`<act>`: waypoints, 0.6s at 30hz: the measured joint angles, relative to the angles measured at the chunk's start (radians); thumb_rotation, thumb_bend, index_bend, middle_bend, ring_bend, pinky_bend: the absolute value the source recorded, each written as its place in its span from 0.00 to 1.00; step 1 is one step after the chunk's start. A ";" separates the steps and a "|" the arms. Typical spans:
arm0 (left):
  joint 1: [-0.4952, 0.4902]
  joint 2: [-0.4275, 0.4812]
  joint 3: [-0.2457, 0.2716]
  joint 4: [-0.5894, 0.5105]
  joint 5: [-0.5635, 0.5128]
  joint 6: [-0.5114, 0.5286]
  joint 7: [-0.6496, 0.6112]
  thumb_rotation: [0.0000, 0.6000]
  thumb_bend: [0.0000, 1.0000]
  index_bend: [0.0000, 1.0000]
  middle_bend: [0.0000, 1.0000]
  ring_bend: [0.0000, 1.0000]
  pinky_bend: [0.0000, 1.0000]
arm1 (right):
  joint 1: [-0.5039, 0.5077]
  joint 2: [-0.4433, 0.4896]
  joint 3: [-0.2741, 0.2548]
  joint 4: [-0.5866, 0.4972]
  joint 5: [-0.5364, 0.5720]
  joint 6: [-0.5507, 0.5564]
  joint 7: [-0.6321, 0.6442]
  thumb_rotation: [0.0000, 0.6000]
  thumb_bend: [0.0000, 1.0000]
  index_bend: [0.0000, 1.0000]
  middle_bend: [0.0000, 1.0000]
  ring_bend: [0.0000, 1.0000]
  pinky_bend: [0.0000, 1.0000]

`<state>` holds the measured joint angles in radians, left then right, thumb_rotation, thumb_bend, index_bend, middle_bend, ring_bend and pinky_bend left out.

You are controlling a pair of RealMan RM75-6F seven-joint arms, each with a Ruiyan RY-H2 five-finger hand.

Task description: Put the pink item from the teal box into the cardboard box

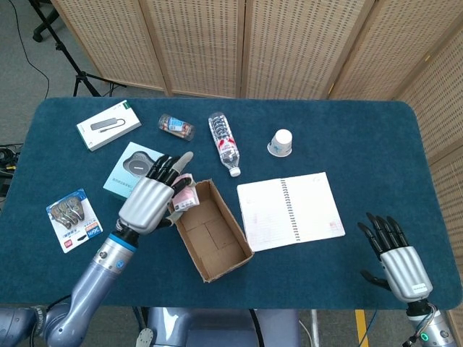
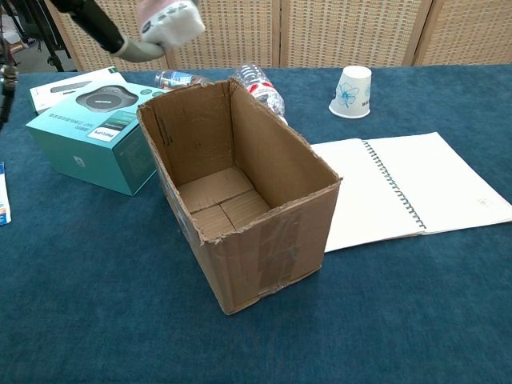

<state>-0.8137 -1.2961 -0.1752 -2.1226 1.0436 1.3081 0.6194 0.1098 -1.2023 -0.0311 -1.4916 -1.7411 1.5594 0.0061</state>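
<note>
Two steps: the pick looks done, the drop is left; I judge the task past halfway
Right hand [image 1: 400, 264]: nearest, at the table's near right corner, fingers spread and holding nothing, well apart from everything else
Left hand [image 1: 153, 202]: raised above the cardboard box's left rim, fingers clamped on the pink item; the chest view shows a dark finger with a grey tip at the top edge
Pink item [image 1: 185, 197]: in the air, pinched in the left hand, over the box's far left corner in the head view; not yet inside
Its look: small and soft-looking, pale pink with a white part and some small print; in the chest view [image 2: 166, 18] it shows as a pink-and-white lump cut by the top edge; what it is I cannot tell
Cardboard box [image 2: 240, 200]: open, upright, nothing on its floor
What remains: carry the item a little further over the opening, then let go
Teal box [image 2: 96, 144]: just left of the cardboard box, its top now bare of the pink item
Further back: open notebook [image 1: 289, 210] to the right, water bottle [image 1: 223, 142] lying down, paper cup [image 1: 281, 142] upside down
</note>
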 measured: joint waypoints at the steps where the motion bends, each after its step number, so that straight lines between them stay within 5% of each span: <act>1: -0.004 -0.019 -0.005 0.004 0.001 0.005 0.009 1.00 0.42 0.52 0.00 0.00 0.00 | -0.001 0.001 0.001 0.000 0.004 0.001 0.000 1.00 0.14 0.08 0.00 0.00 0.00; 6: -0.026 -0.104 -0.034 0.031 -0.006 0.023 0.056 1.00 0.43 0.52 0.00 0.00 0.00 | -0.005 0.014 0.007 -0.004 0.027 -0.001 0.027 1.00 0.14 0.08 0.00 0.00 0.00; 18: -0.057 -0.132 -0.062 0.046 -0.054 -0.012 0.088 1.00 0.42 0.52 0.00 0.00 0.00 | -0.019 0.039 0.000 -0.009 0.020 0.020 0.060 1.00 0.14 0.08 0.00 0.00 0.00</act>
<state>-0.8706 -1.4283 -0.2375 -2.0762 0.9892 1.2961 0.7069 0.0904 -1.1635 -0.0308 -1.5009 -1.7214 1.5797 0.0663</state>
